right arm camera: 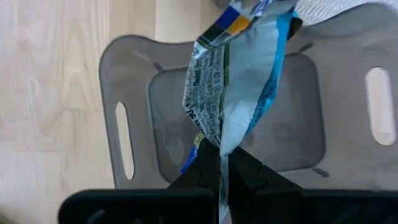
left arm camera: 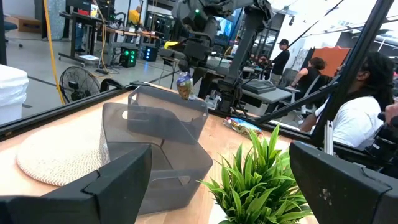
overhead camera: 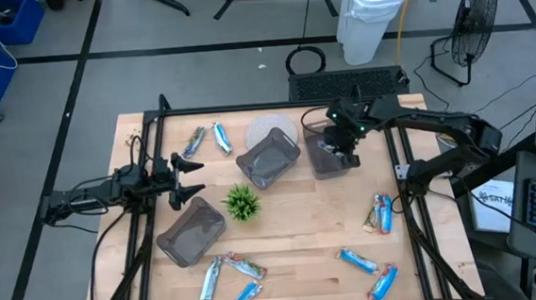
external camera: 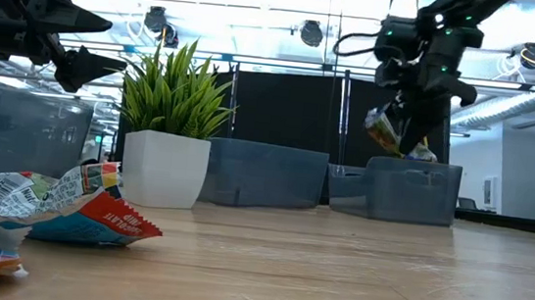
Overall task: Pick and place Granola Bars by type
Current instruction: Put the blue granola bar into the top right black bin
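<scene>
Granola Bars (overhead camera: 379, 215): you have loose packets scattered over the wooden table (overhead camera: 292, 224), a cluster at 6 to 7 o'clock, more at 4 to 5 o'clock, two at 11 o'clock.

Trays, by size order after the table: right tray (overhead camera: 328, 155) at 1 o'clock, middle tray (overhead camera: 269, 157) near centre, left tray (overhead camera: 190, 231) at 8 to 9 o'clock.

Right gripper (right arm camera: 222, 163): you see it hanging over the right tray, fingers pinched tight on one end of a held bar (right arm camera: 233, 87); the packet dangles directly below the fingertips, above the tray's floor.

Left gripper (overhead camera: 187, 176): waits at 9 o'clock, fingers spread apart, nothing between them.

Plant (overhead camera: 241, 203): near centre, between the left tray and the middle tray.
</scene>
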Controlling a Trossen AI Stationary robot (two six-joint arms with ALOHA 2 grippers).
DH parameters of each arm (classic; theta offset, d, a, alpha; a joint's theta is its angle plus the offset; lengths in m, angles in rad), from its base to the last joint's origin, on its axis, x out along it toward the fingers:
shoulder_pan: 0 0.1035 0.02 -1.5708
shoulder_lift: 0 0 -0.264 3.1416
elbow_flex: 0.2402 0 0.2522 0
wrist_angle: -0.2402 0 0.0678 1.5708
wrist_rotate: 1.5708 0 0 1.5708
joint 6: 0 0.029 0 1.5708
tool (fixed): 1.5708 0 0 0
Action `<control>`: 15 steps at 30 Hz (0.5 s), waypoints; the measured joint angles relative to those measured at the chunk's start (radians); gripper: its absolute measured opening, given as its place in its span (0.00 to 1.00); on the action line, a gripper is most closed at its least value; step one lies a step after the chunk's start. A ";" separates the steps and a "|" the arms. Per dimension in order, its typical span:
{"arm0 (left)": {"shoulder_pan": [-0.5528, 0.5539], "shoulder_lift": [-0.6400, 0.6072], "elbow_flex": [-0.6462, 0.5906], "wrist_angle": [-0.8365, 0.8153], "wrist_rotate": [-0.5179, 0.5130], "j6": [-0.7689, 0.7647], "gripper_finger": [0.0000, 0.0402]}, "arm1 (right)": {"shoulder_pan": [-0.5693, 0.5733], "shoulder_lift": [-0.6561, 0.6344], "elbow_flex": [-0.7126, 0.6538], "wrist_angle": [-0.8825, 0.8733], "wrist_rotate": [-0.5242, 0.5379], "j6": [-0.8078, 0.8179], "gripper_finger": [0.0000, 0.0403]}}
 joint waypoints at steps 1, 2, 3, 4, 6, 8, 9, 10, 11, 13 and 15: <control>0.000 0.000 0.000 0.000 0.000 0.000 0.94 | 0.006 0.018 0.009 -0.009 0.010 -0.001 0.00; 0.000 0.000 0.000 0.000 0.000 0.000 0.94 | 0.013 0.033 0.015 -0.018 0.016 -0.003 0.00; 0.000 0.000 0.000 0.000 0.000 0.000 0.94 | 0.019 0.051 0.021 -0.029 0.019 -0.005 0.00; 0.000 0.000 0.000 0.000 0.000 0.000 0.94 | 0.026 0.067 0.025 -0.037 0.019 -0.006 0.00; 0.000 0.000 0.000 0.000 0.000 0.000 0.94 | 0.040 0.098 0.030 -0.048 0.021 -0.005 0.00; 0.000 0.000 0.000 0.000 0.000 0.000 0.94 | 0.057 0.122 0.031 -0.057 0.043 -0.003 0.00; 0.000 0.000 0.000 0.000 0.000 0.000 0.94 | 0.064 0.134 0.031 -0.059 0.044 0.001 0.00; 0.000 0.000 0.000 0.000 0.000 0.000 0.94 | 0.068 0.144 0.031 -0.063 0.044 0.001 0.00; 0.000 0.000 0.000 0.000 0.000 0.000 0.94 | 0.073 0.152 0.031 -0.064 0.046 0.001 0.00; 0.000 0.000 0.000 0.000 0.000 0.000 0.94 | 0.081 0.166 0.031 -0.063 0.046 0.002 0.00; 0.000 0.000 0.000 0.000 0.000 0.000 0.94 | 0.085 0.177 0.031 -0.059 0.048 0.002 0.00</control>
